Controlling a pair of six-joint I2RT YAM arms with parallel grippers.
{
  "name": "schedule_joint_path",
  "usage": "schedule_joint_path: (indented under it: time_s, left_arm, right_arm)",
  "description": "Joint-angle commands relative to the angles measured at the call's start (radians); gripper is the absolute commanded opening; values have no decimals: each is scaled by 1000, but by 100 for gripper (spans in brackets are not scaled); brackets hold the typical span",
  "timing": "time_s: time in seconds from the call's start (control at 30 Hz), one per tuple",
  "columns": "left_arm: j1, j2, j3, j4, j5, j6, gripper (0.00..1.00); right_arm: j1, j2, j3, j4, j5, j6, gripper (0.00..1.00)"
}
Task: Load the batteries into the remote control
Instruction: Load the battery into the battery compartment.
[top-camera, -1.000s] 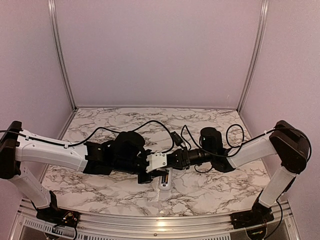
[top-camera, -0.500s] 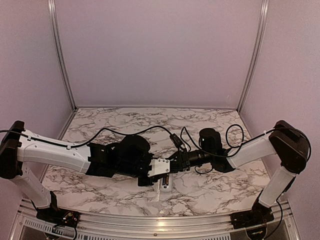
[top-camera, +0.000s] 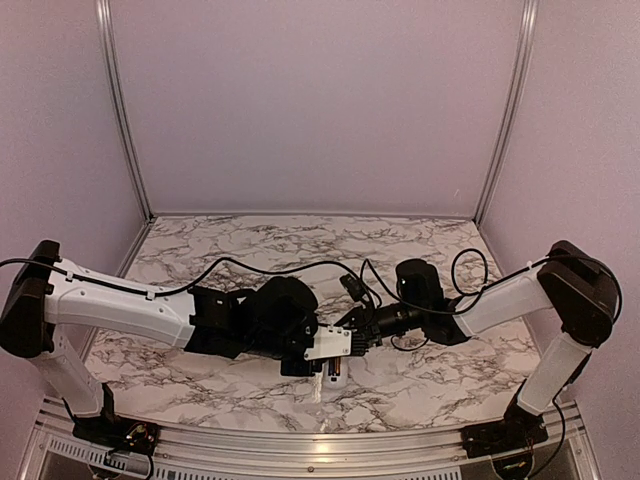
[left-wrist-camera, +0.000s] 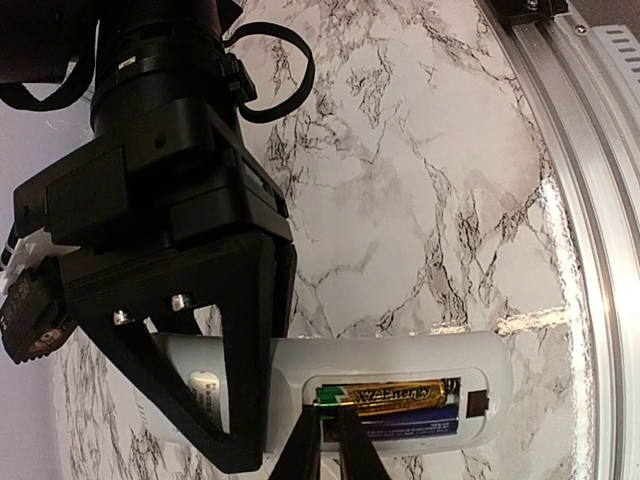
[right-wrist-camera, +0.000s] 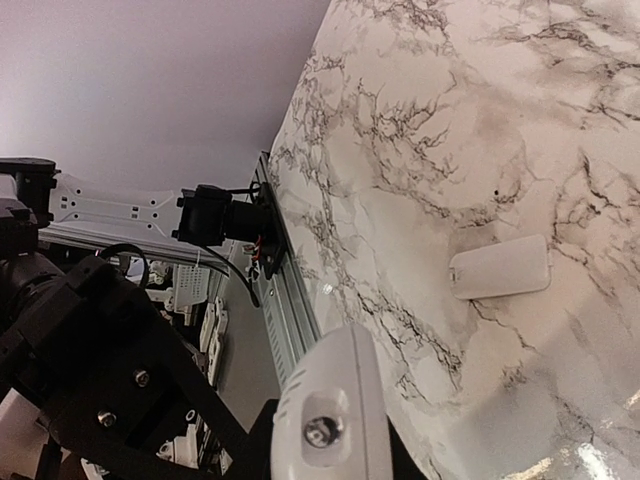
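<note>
The white remote control (left-wrist-camera: 400, 355) is held back side up above the table near its front edge, its battery bay open. The gold battery (left-wrist-camera: 400, 395) and the dark blue battery (left-wrist-camera: 425, 427) lie side by side in the bay. My left gripper (left-wrist-camera: 330, 432) is shut, its tips against the left end of the batteries. My right gripper (right-wrist-camera: 330, 455) is shut on the remote (right-wrist-camera: 330, 420), and its black finger (left-wrist-camera: 245, 360) crosses the remote's body. In the top view the remote (top-camera: 334, 373) shows under both grippers, left (top-camera: 333, 357) and right (top-camera: 349, 332).
A white battery cover (right-wrist-camera: 500, 267) lies loose on the marble table (top-camera: 420, 380). The aluminium front rail (left-wrist-camera: 590, 200) runs close beside the remote. Cables loop over the right arm (top-camera: 470, 305).
My left arm has reached right and forward, and its gripper has come down onto the remote's battery bay. My right gripper has shifted slightly right and lower with the remote.
</note>
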Motion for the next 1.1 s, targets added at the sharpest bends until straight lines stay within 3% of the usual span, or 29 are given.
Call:
schedule_joint_path:
  time_s: [0.0,0.37,1.07]
  left_arm:
    - [-15,71,8,-108,3,10,7]
    - [-21,73,7,-123,96,10,7]
    - [-90,192,71,-217,-101,16,7]
  right_arm:
    - [13,-37,70,98,-28,16,0]
    - [13,-59,86,92,-26,-9,0]
    - [13,-74,103,116,-44,13,0]
